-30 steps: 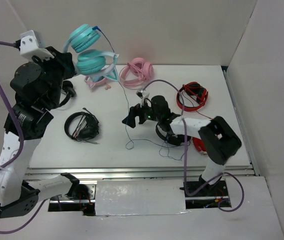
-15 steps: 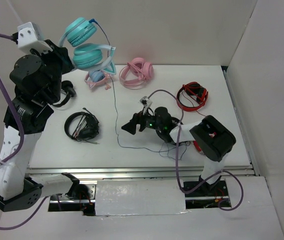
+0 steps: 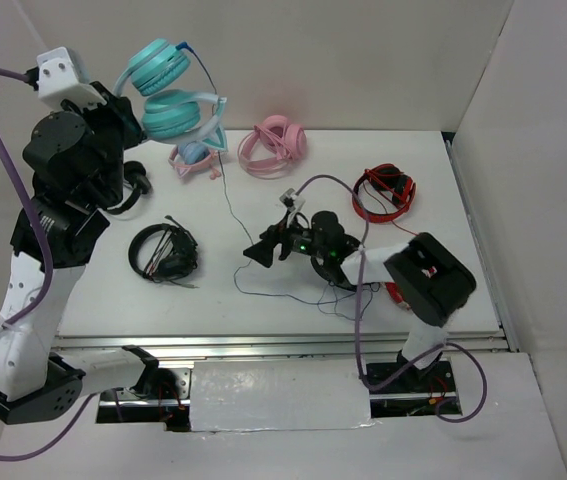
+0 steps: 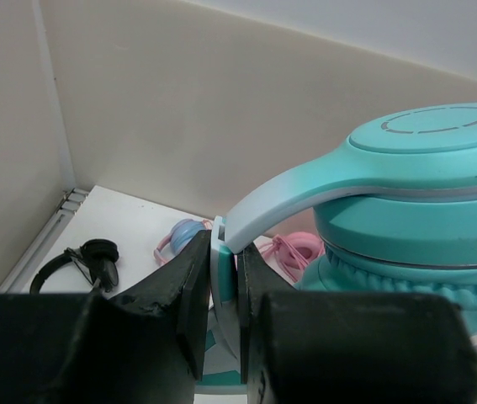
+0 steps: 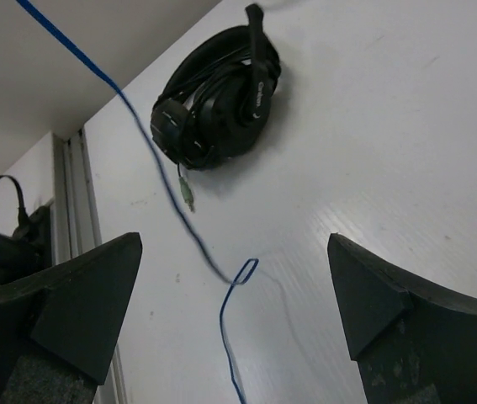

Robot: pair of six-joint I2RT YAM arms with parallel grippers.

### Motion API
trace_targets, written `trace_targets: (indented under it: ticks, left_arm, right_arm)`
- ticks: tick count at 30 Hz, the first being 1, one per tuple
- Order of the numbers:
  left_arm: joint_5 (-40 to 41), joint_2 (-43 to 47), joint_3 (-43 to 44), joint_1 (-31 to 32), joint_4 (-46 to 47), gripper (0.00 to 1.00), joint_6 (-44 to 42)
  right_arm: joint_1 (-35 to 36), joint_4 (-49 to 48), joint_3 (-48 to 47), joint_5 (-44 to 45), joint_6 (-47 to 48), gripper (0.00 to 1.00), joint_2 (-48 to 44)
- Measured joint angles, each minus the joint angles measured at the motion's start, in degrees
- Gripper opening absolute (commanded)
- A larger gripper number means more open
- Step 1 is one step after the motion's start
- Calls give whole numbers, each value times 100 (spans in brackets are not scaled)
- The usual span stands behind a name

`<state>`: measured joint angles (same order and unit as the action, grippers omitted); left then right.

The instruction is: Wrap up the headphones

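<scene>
Dangling from the raised left gripper [image 4: 224, 290], the teal over-ear headphones with round padded cups [image 3: 171, 98] hang high over the far-left corner of the white table [image 3: 363, 150]. The left jaws are pinched narrow on the pale plastic headband [image 4: 288, 187], just below one cup. From the upper cup the thin dark-blue cable [image 3: 225, 195] drops to the table and ends in loose loops in front of the right gripper [image 3: 260, 252], which sits low with its jaws spread wide and nothing in them. In the right wrist view the cable crosses the gap between the two fingers, though whether it is at their level cannot be told.

The headset looks light, with a stiff band and cups that may swing on their hinges, so the grip on the band seems sound. The cable looks limp, thin and slippery; it is probably best pinched on the slack run near the table loop, without yanking at the cup. A black headset [image 5: 221, 101] lies near that loop
</scene>
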<state>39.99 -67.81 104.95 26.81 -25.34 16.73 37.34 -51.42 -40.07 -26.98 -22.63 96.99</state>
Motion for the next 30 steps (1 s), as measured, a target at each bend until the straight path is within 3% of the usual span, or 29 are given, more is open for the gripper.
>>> trace_targets:
  ticks: [6, 8, 9, 11, 12, 16, 20, 24, 30]
  left_arm:
    - [-61, -212, 422, 0, -15, 0, -4]
    - [-94, -212, 424, 0, 4, 0, -2]
    - [-107, -212, 424, 0, 0, 0, -2]
    - [-131, -223, 424, 0, 2, 0, 4]
    - [-129, -236, 420, 0, 4, 0, 9]
    - [24, -354, 356, 0, 186, 0, 20]
    - [444, -874, 407, -2, 452, 0, 157]
    - [868, -1823, 525, -74, 509, 0, 385]
    - [1300, -3233, 804, -258, 52, 0, 748]
  right_arm:
    - [267, -249, -1021, -651, -210, 96, 1528]
    - [411, -229, -1657, -813, -328, 76, 2037]
    - [479, -225, -1956, -844, -376, 42, 2232]
    - [603, -271, -2374, -863, -540, 9, 2490]
    - [671, -317, -2457, -870, -636, 0, 2542]
    - [907, -317, -2181, -922, -691, 0, 2452]
    - [1137, 55, -1211, -826, -400, 0, 1880]
    - [1541, 953, -376, -214, -166, 0, 780]
    - [2124, 2623, -415, 1257, -35, 0, -1263]
